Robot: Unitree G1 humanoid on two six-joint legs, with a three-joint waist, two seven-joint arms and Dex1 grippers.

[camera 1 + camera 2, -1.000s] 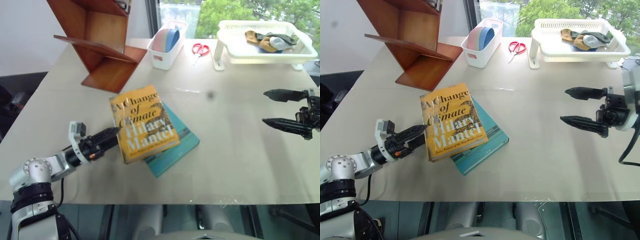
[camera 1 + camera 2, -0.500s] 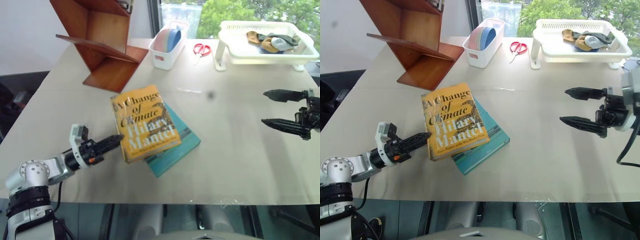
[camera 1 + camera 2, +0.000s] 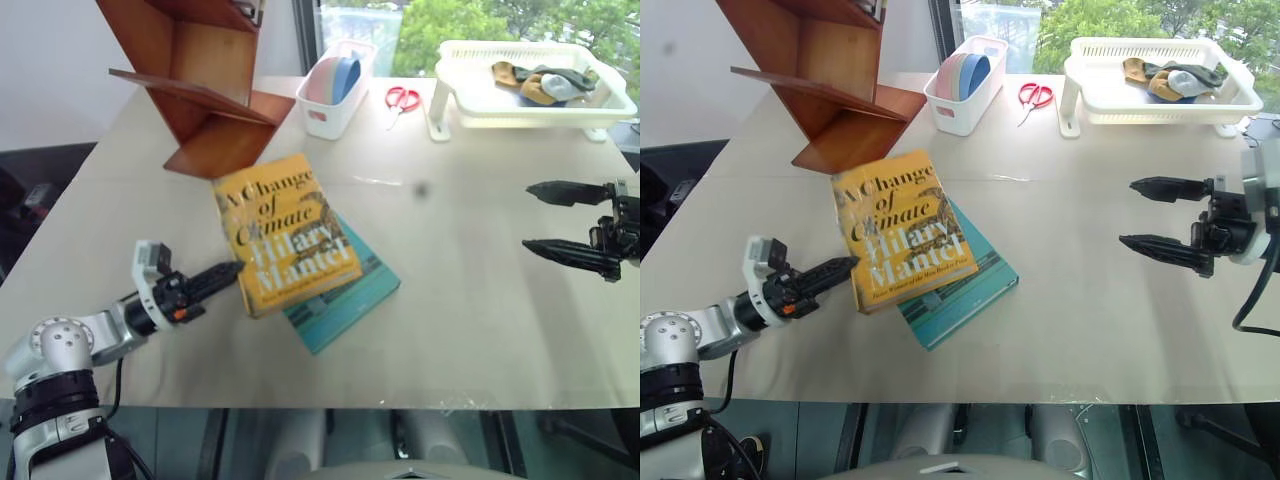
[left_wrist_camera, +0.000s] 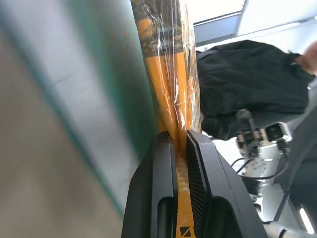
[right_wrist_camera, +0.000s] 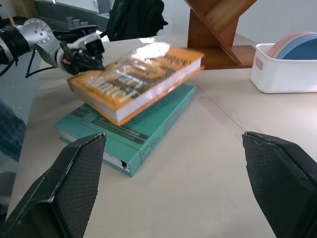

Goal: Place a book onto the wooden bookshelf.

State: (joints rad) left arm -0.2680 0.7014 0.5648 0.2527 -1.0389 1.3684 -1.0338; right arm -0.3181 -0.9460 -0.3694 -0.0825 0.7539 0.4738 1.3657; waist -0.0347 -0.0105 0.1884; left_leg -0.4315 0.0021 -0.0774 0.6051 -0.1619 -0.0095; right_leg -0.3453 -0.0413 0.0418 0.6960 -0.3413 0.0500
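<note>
The yellow-orange book [image 3: 285, 235] with dark lettering is tilted, its left side raised off the teal book [image 3: 350, 290] beneath it. My left gripper [image 3: 232, 272] is shut on the book's lower left edge; the left wrist view has the cover edge [image 4: 166, 59] pinched between both black fingers [image 4: 200, 163]. The right wrist view shows the book [image 5: 138, 79] hanging slanted above the teal one. The reddish-brown wooden bookshelf [image 3: 195, 80] stands at the table's far left, beyond the book. My right gripper [image 3: 529, 215] hovers open at the right, pointing toward the books, with nothing in it.
A white bin [image 3: 335, 85] of pastel plates stands beside the bookshelf. Red scissors [image 3: 402, 97] lie next to it. A white rack [image 3: 530, 95] with cloth items sits at the far right. Bare tabletop [image 3: 460, 260] lies between the books and the right gripper.
My left gripper closed on the yellow book's edge and rose, tipping the book up off the teal one and a little toward the shelf. The right gripper kept still.
</note>
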